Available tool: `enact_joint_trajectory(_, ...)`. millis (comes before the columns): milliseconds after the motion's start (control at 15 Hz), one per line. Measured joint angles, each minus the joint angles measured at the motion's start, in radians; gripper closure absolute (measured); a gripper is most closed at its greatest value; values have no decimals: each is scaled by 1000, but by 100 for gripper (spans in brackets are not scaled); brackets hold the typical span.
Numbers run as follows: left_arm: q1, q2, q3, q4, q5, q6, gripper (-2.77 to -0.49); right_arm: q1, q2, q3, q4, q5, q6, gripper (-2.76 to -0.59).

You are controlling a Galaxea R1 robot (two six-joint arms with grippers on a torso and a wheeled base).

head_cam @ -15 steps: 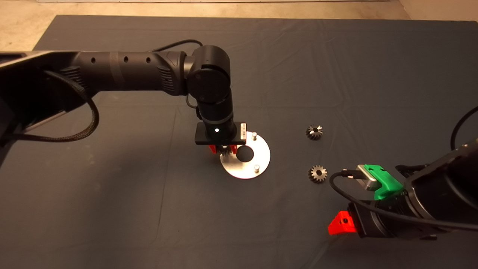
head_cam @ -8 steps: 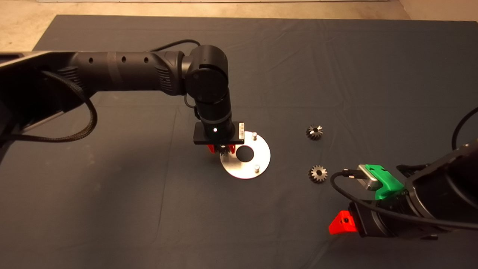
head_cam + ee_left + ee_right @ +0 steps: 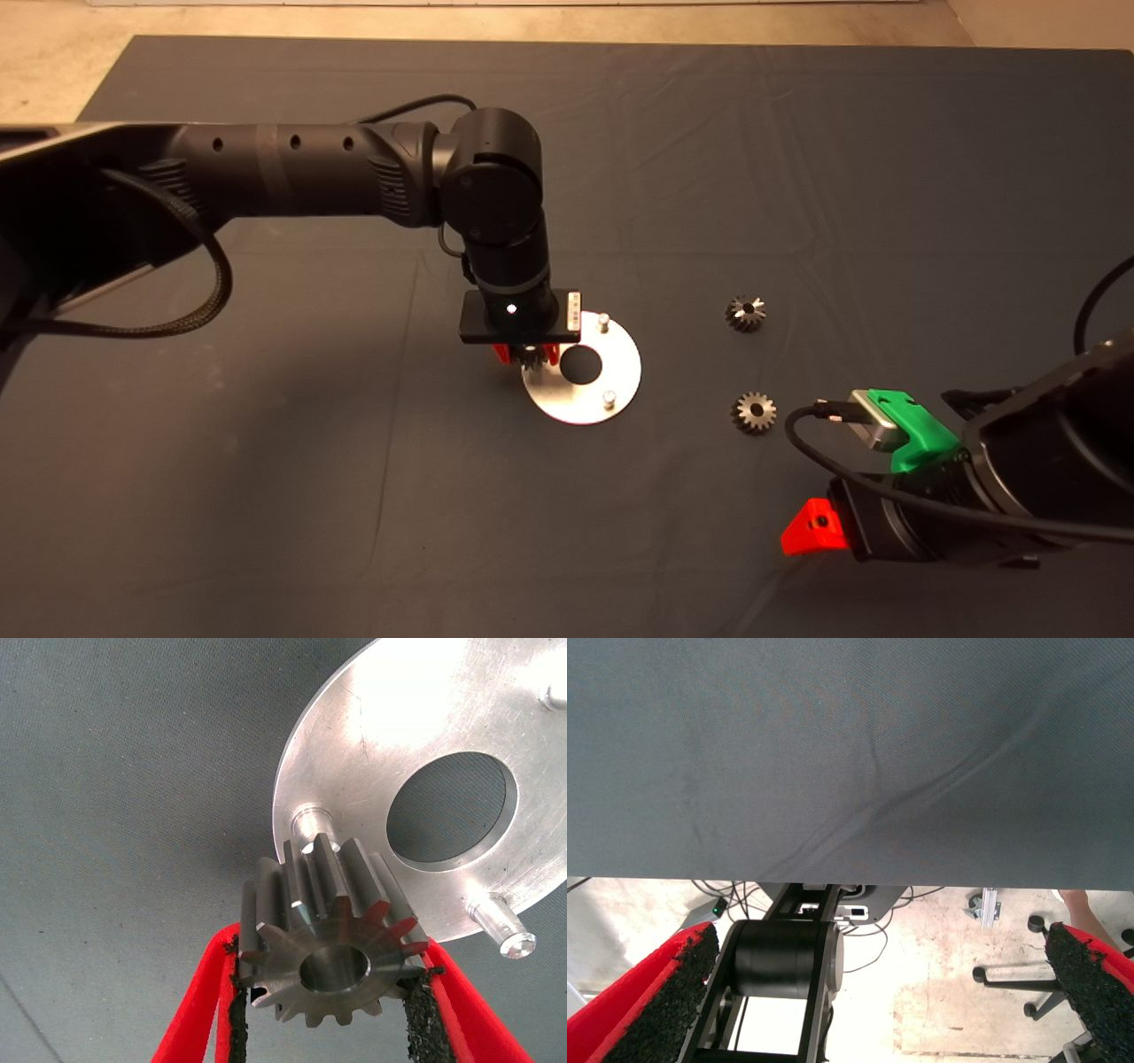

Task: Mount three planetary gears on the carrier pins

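The head view is dim and warm-toned; the mat [image 3: 797, 159] reads dark, with the floor [image 3: 53, 62] at the far edge paler. The left arm [image 3: 310, 173] throws a broad soft shadow to the near left. The plate [image 3: 620, 363] gleams. In the left wrist view the plate [image 3: 399, 700] glares to white at its far part, while the gear [image 3: 332, 943] is sharp. The right wrist view is evenly lit, with bright floor [image 3: 939, 966] beyond the mat.

Overhead view; two close wrist views

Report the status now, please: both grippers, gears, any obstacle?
Left gripper shut on gear above carrier pin. Right gripper open, parked. Two gears on mat. No obstacle.
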Motion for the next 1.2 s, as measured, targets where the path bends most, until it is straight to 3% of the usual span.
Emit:
enact_joint_trajectory(467, 37, 1, 0, 0, 0, 0, -93, 0, -1, 0, 0, 0, 0, -275)
enact_joint_trajectory(733, 39, 3, 0, 0, -1, 7, -93, 0, -1, 0, 0, 0, 0, -275)
enact_joint_trajectory(1067, 39, 8, -8, 0, -28, 14, -93, 0, -1, 0, 0, 0, 0, -275)
enact_joint_trajectory(1200, 39, 7, -9, 0, -28, 24, -93, 0, -1, 0, 0, 0, 0, -275)
